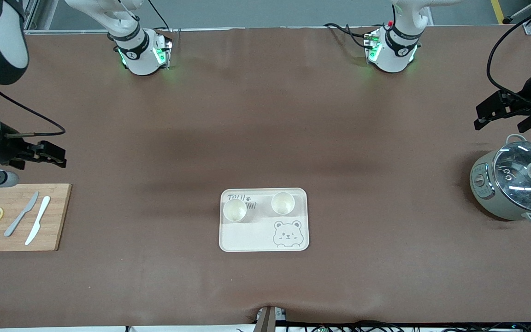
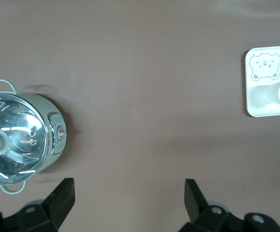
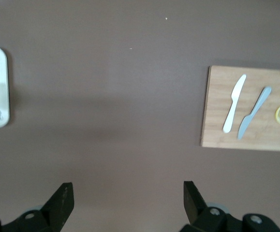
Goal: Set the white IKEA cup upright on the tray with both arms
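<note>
Front view: two cups [image 1: 234, 210] stand upright on the tray [image 1: 264, 242], mid-bench; task looks complete.
Left wrist view: left hand [image 2: 129, 193] released, empty, near the pot [image 2: 19, 141].
Right wrist view: right hand [image 3: 128, 194] released, empty, near the cutting board [image 3: 217, 121]; next, only wait.

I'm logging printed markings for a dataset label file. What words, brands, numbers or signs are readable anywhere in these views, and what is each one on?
"TAIJI BEAR": grey lettering on the tray, partly covered by a white cup, so only part reads; a grey bear face drawing is beside it.
Black bands on the arm bases: marks too small to read.
Cooker control panel: too small to read.
Cutting board, knives, lemon slices: no text.
</note>
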### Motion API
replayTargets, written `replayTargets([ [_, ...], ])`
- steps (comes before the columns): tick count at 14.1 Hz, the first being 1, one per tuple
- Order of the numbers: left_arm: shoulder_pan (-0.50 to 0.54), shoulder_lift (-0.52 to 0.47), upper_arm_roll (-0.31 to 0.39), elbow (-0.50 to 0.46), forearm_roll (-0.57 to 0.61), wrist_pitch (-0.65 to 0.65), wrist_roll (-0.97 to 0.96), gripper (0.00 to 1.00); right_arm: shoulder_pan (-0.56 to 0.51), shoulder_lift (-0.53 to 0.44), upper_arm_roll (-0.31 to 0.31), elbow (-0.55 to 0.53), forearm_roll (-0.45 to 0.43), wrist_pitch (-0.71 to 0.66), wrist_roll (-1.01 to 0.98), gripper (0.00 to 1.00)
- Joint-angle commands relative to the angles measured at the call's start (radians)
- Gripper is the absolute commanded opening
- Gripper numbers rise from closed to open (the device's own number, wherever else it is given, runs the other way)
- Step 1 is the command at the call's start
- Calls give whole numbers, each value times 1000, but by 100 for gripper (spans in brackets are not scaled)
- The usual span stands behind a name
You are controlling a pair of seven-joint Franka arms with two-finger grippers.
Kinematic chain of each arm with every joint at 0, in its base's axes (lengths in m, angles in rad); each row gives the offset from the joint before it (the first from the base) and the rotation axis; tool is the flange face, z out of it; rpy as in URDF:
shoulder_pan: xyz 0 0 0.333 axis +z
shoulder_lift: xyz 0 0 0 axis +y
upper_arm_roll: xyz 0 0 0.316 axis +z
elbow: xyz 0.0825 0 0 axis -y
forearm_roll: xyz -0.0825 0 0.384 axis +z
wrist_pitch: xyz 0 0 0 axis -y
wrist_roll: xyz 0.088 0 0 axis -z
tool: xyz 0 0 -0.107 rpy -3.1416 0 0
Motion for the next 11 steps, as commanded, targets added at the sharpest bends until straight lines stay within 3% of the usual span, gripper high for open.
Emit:
replayTargets([
  [1,-2,10,-17,25,24,-14,-29,100,-48,-19,17,5,-10,-25,-98,100],
  [11,-1,13,-17,25,28,-11,-28,100,-99,-52,8,13,-13,-52,-107,100],
])
